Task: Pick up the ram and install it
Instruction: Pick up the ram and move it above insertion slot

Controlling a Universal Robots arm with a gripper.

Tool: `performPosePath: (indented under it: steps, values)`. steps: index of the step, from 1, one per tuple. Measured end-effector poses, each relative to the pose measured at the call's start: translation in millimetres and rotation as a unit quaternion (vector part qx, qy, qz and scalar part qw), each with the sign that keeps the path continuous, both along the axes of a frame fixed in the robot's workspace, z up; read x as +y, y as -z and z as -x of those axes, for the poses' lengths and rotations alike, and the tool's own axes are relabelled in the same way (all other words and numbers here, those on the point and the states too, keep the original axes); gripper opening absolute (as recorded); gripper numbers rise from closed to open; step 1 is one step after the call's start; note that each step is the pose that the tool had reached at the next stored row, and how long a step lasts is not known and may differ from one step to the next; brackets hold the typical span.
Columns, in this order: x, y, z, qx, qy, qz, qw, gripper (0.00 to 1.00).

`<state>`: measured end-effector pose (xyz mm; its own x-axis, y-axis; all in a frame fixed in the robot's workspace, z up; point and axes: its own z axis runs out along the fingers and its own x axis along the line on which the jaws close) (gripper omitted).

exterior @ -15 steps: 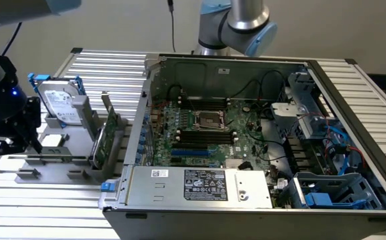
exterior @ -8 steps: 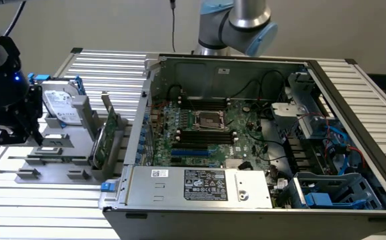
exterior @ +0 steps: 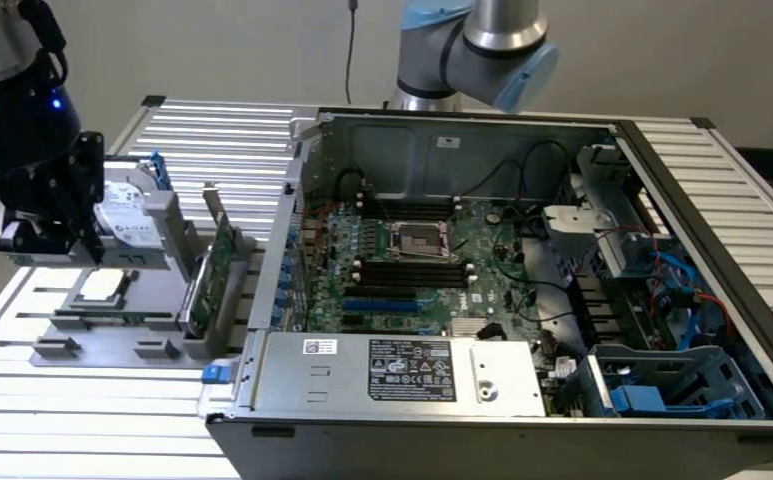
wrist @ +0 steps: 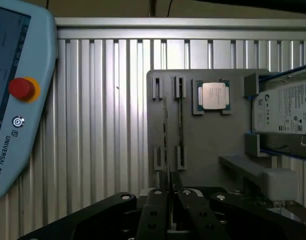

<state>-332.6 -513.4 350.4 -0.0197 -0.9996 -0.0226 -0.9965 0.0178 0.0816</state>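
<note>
My gripper [exterior: 55, 245] hangs over the grey parts holder [exterior: 119, 335] at the exterior view's left, outside the computer case. In the wrist view its fingers [wrist: 152, 215] stand almost together above the holder [wrist: 208, 145]. A thin, dark, edge-on strip, the ram [wrist: 166, 145], runs out from between the fingertips and lies slightly off the holder's slotted posts [wrist: 157, 88]. The gripper [wrist: 168, 192] is shut on it. The motherboard's long black slots [exterior: 410, 270] lie beside the processor socket [exterior: 420, 238] inside the open case.
A tall green card [exterior: 213, 270] stands upright in the holder between the gripper and the case wall [exterior: 293, 200]. A hard drive [wrist: 285, 107] and a processor chip [wrist: 213, 95] sit on the holder. A teach pendant [wrist: 18, 90] lies on the slatted table.
</note>
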Motion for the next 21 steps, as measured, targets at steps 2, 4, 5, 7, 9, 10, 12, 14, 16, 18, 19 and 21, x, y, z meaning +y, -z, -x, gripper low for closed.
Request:
performPosePath:
  steps: [2,4,5,7,9,10,12,14,16,18,19,21]
  values:
    - [0.0,-9.0,-6.7,0.0003,-0.001,-0.0005,1.0000,0.14]
    - [0.0,-18.0,-12.3,0.0006,-0.004,-0.0016,1.0000,0.14]
    - [0.0,-22.5,-15.1,0.0008,-0.005,-0.0023,1.0000,0.14]
    - [0.0,-31.6,-21.2,0.0013,-0.008,-0.0040,1.0000,0.14]
    - [0.0,-40.7,-27.1,0.0017,-0.011,-0.0058,0.9999,0.14]
    - [0.0,-45.2,-30.1,0.0019,-0.013,-0.0067,0.9999,0.14]
    - [0.0,-54.6,-35.7,0.0023,-0.016,-0.0084,0.9998,0.14]
    - [0.0,-63.5,-41.0,0.0029,-0.020,-0.0098,0.9998,0.14]
    - [0.0,-71.5,-46.3,0.0041,-0.022,-0.0107,0.9997,0.14]
    - [0.0,-78.9,-51.5,0.0062,-0.023,-0.0109,0.9996,0.14]
    - [0.0,-82.6,-54.2,0.0073,-0.024,-0.0110,0.9996,0.14]
    - [0.0,-90.1,-60.0,0.0094,-0.025,-0.0112,0.9996,0.14]
